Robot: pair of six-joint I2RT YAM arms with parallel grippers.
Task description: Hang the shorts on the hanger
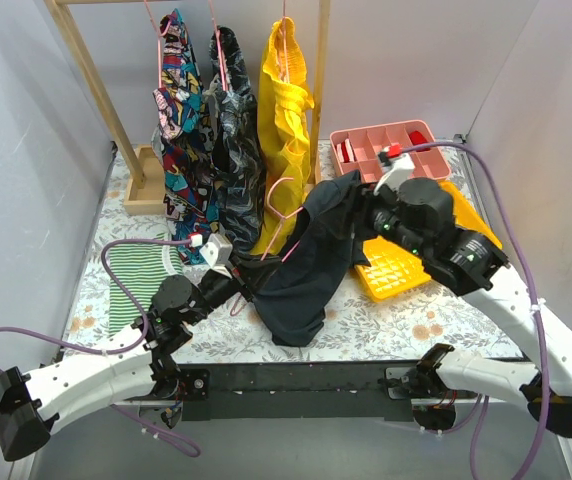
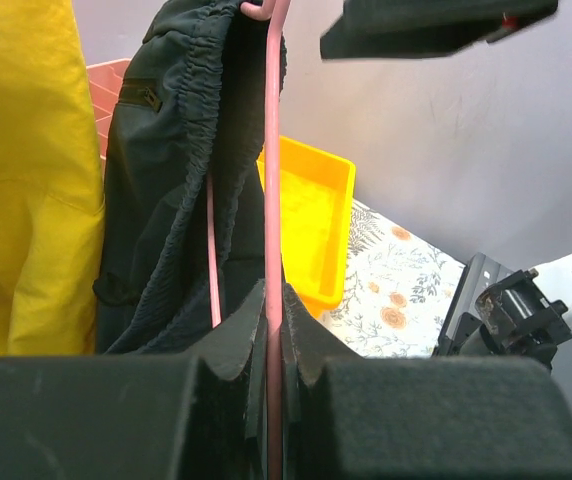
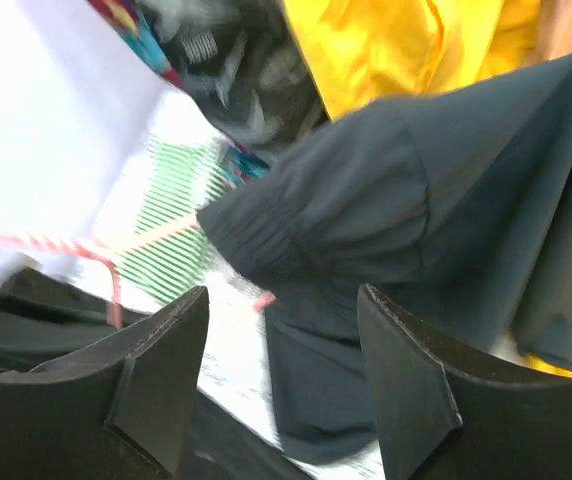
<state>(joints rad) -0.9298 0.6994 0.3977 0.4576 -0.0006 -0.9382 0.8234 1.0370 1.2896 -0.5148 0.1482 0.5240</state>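
The dark navy shorts (image 1: 316,255) hang draped over the pink hanger (image 1: 291,238) above the middle of the table. My left gripper (image 1: 232,276) is shut on the hanger's wire (image 2: 274,200). In the left wrist view the shorts (image 2: 171,150) hang on the wire just beyond my fingers. My right gripper (image 1: 360,206) is at the shorts' upper right edge, open and empty. In the right wrist view (image 3: 286,345) the shorts' gathered waistband (image 3: 366,215) lies just beyond the fingertips, apart from them, and a pink hanger tip (image 3: 263,300) pokes out below it.
A wooden rack (image 1: 91,75) at the back holds a multicoloured garment (image 1: 178,100), a black-and-grey patterned garment (image 1: 232,125) and a yellow garment (image 1: 284,110). A pink compartment tray (image 1: 391,140) and a yellow tray (image 1: 396,268) lie at the right. A green striped cloth (image 1: 138,278) lies at the left.
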